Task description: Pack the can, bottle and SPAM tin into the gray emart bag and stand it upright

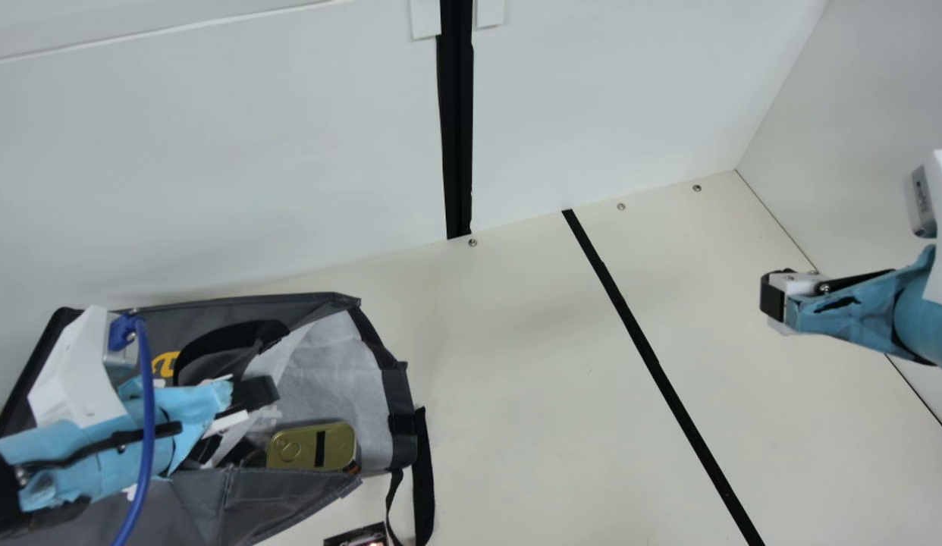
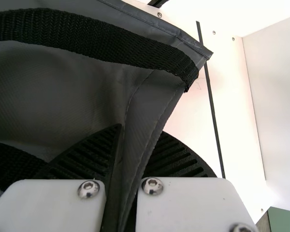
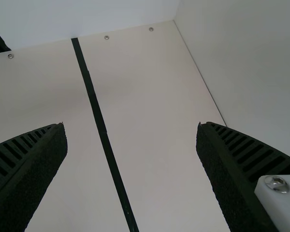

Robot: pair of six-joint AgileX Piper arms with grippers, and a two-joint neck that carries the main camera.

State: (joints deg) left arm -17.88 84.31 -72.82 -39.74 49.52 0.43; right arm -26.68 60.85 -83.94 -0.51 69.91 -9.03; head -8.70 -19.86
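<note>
The gray emart bag lies on its side at the left of the main view, its mouth toward the middle of the table. Just inside the mouth rests the SPAM tin, gold ring-pull lid showing. Something dark beside it is too hidden to name. My left gripper is over the bag; in its wrist view the gripper is shut on a fold of the bag, near a black strap. My right gripper is held at the right, away from the bag; by its wrist view, this gripper is open and holds nothing.
A partly visible dark item with print lies at the main view's bottom edge, beside the bag's hanging strap. A black tape line crosses the table between bag and right arm. White walls stand behind and at the right.
</note>
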